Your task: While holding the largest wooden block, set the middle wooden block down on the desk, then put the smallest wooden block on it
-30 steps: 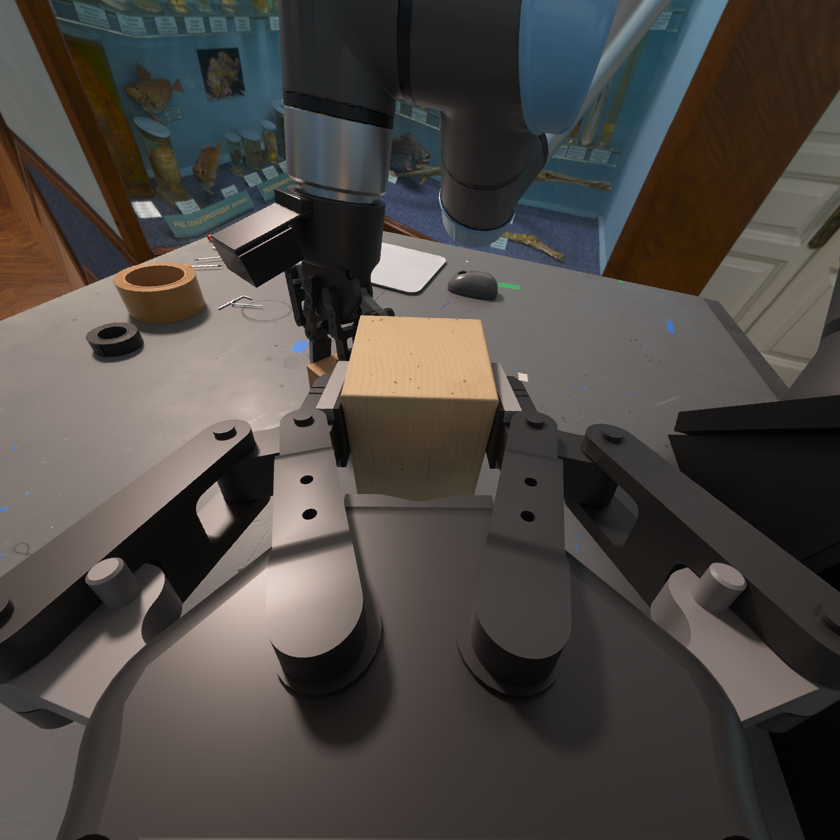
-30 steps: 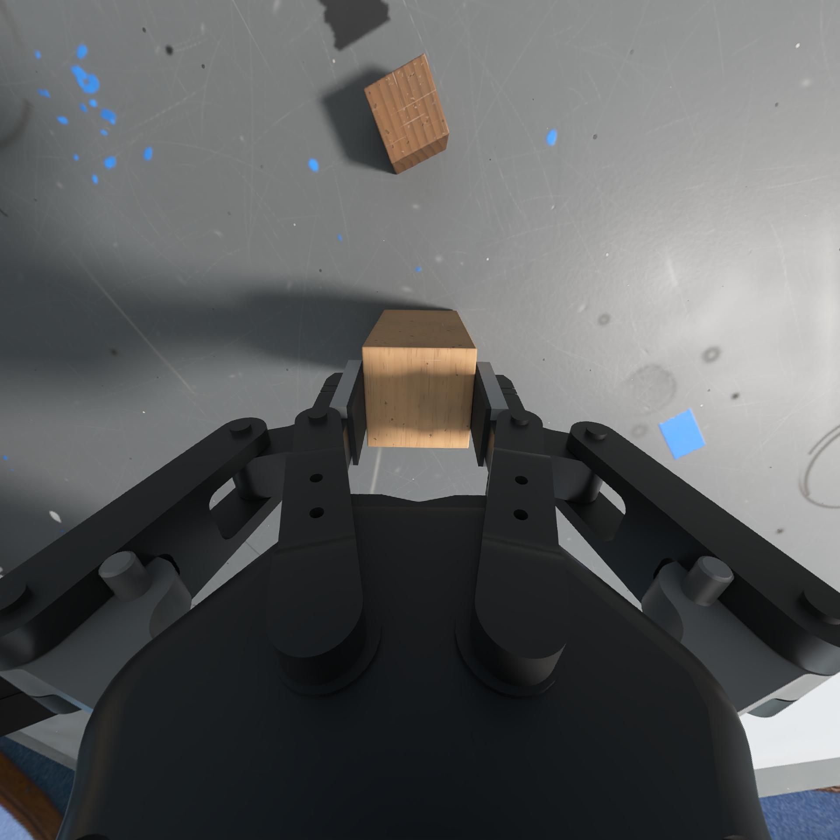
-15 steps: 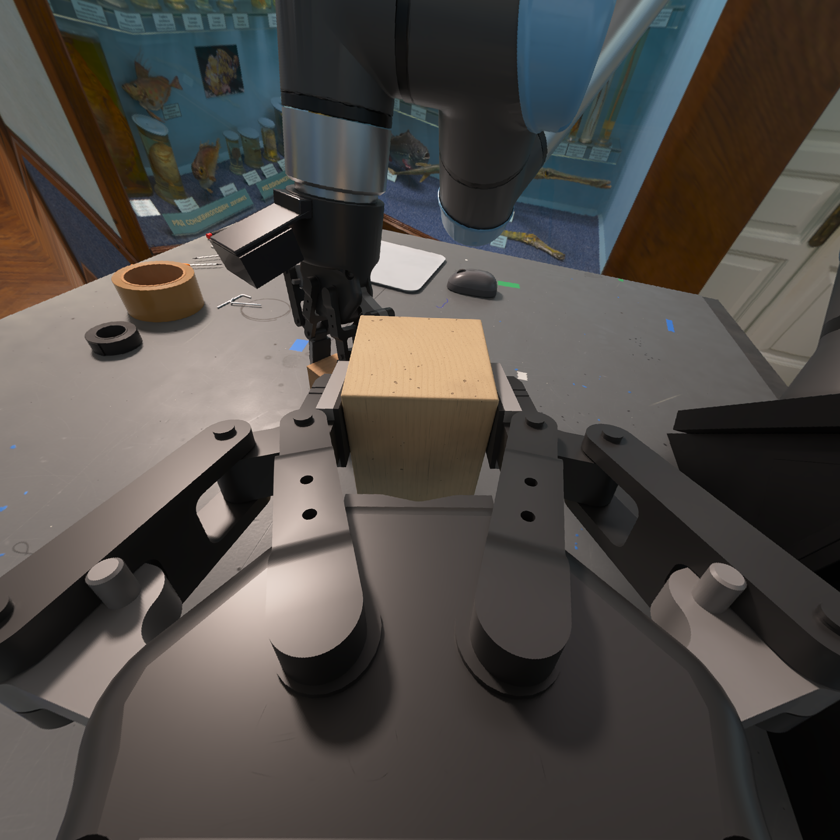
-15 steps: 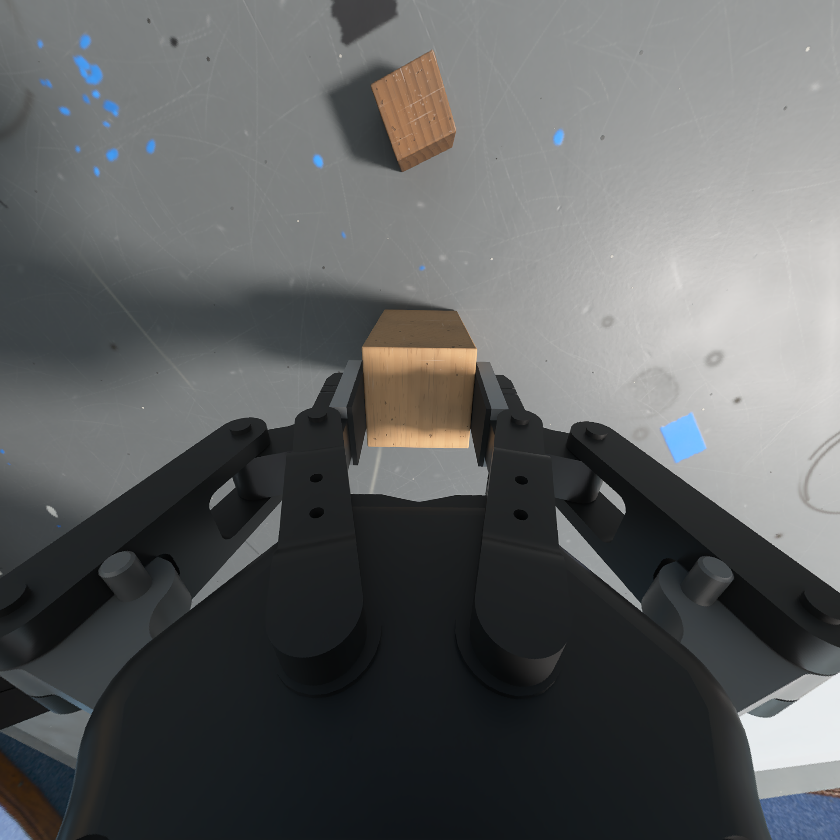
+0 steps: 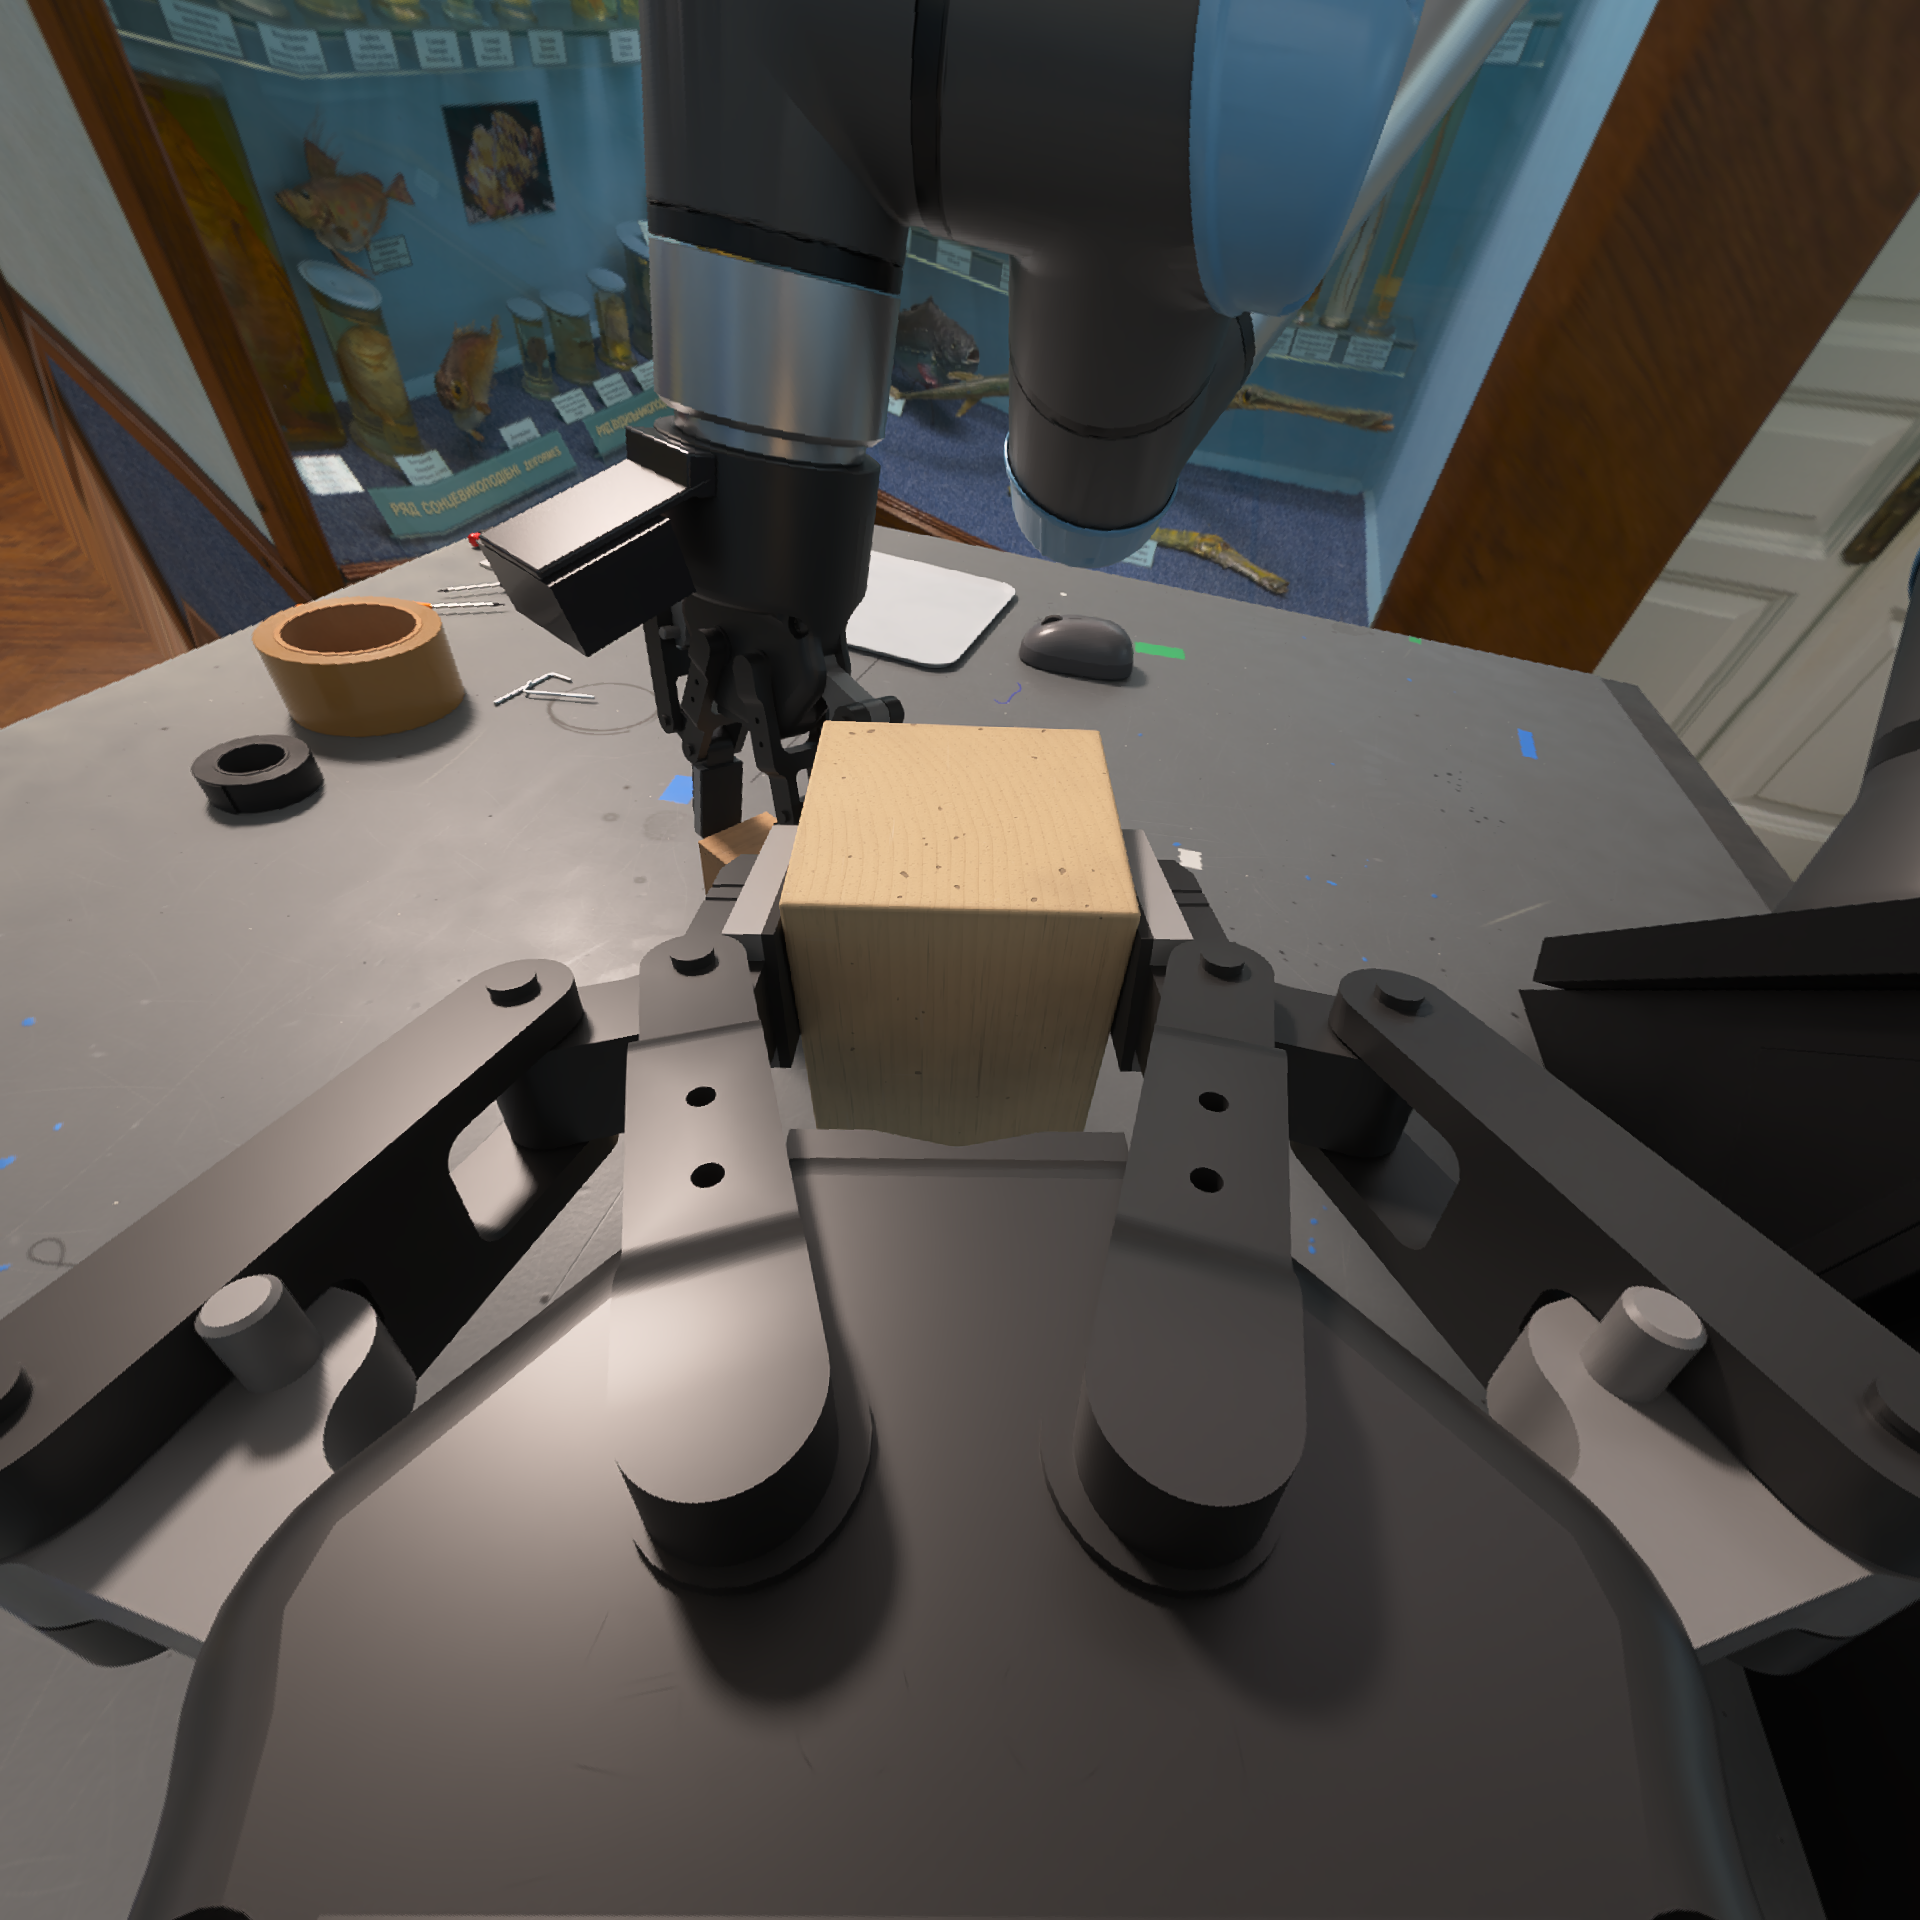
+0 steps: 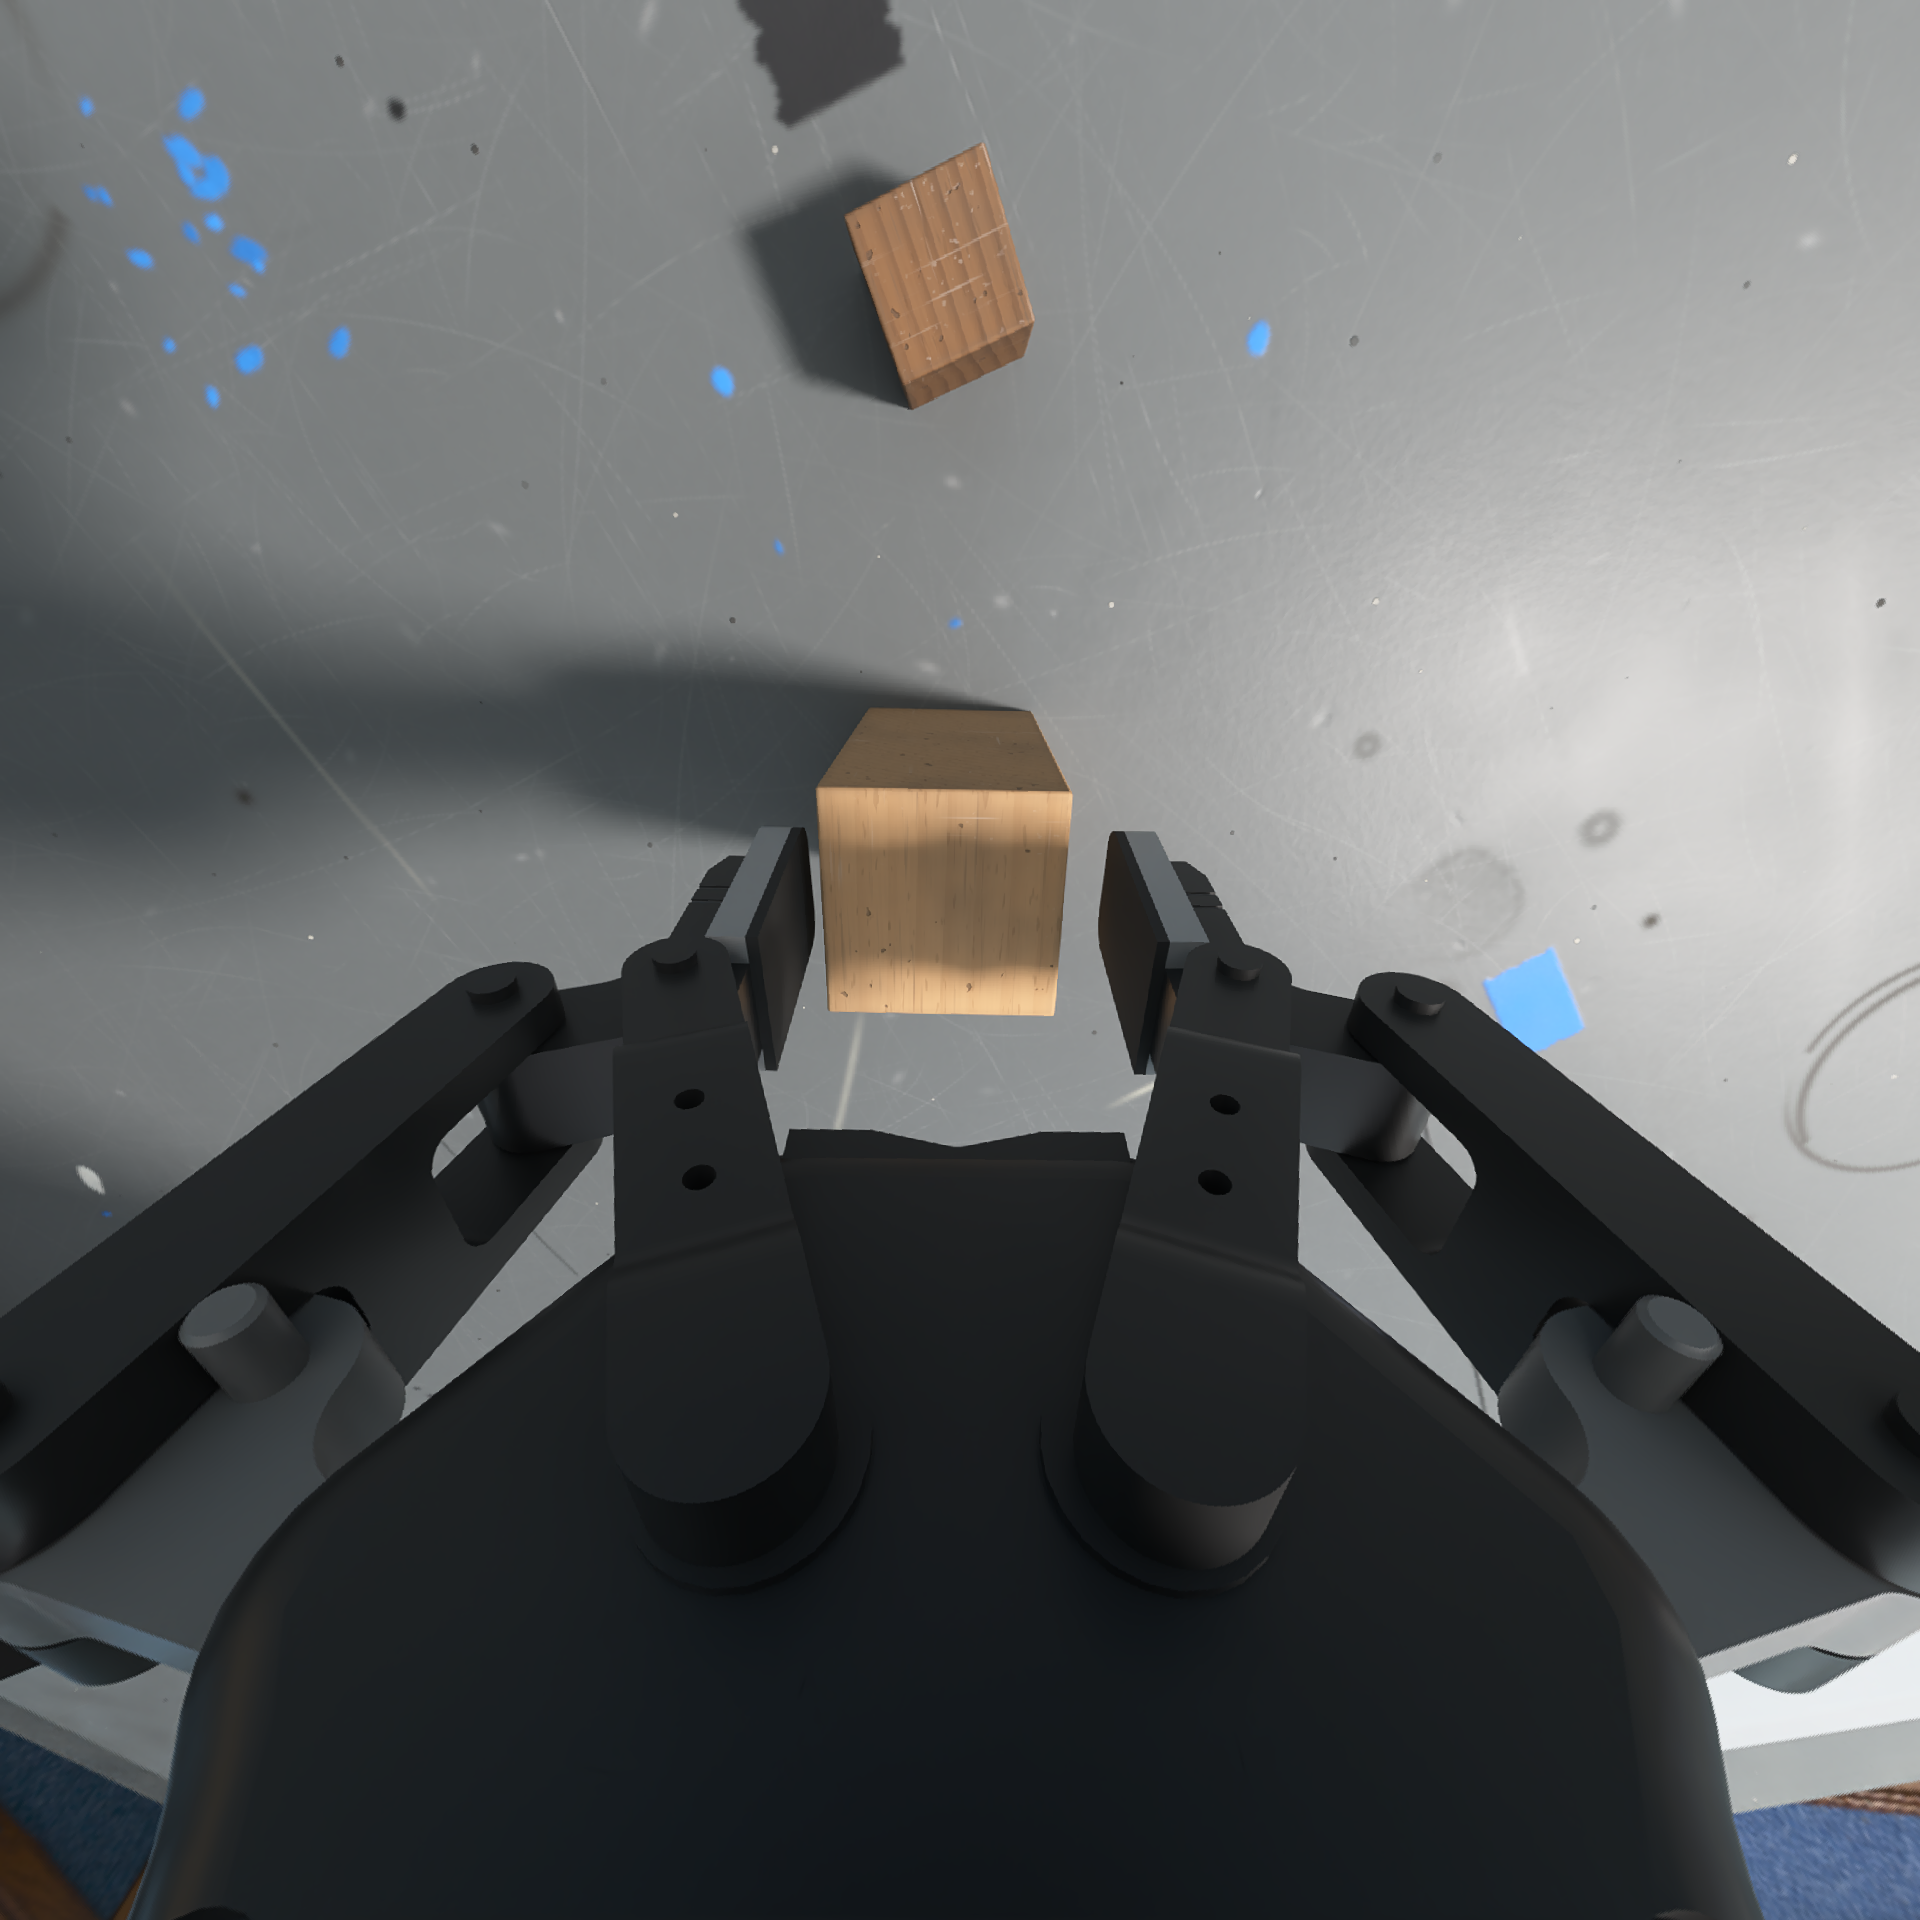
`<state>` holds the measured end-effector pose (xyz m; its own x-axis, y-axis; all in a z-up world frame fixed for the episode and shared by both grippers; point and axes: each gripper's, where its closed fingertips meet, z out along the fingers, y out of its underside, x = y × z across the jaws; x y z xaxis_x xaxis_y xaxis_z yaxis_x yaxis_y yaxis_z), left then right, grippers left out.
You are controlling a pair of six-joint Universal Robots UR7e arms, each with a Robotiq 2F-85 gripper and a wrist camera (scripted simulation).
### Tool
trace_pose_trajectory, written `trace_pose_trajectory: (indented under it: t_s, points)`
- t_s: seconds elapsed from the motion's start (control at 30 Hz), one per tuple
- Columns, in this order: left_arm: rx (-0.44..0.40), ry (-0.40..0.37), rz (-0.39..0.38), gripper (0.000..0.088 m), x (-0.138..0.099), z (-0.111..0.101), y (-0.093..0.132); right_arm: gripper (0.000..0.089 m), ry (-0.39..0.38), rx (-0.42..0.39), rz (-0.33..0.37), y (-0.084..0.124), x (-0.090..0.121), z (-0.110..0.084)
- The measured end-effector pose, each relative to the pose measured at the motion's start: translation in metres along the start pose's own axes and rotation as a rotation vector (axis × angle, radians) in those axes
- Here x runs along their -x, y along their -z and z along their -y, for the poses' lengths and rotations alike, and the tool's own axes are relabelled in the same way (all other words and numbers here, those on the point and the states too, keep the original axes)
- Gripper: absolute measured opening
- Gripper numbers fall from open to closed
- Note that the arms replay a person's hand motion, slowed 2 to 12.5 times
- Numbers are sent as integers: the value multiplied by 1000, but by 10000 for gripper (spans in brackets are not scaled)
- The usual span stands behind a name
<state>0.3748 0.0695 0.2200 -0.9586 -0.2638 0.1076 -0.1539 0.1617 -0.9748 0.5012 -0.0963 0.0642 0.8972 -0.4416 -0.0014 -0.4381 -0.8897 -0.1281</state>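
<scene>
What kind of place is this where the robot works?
Probably a natural history museum room. Behind the grey desk stands a blue display case with mounted fish and specimen jars with small labels. On the desk lie workshop items: a tape roll and a computer mouse.

three wooden blocks, two tape rolls — one tan, one black, one mouse, one pad

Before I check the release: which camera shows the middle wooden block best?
The right wrist view: the middle wooden block sits whole between the open right pincer. The left wrist view shows only a corner behind the largest wooden block.
</scene>
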Motion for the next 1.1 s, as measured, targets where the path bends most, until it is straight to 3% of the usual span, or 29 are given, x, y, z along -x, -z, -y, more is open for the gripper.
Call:
trace_pose_trajectory:
  t_s: [1.1]
  points:
    - [2, -2, -5, 463, -3, 2, 2, 504, 23, -34, -3, 11, 4, 6]
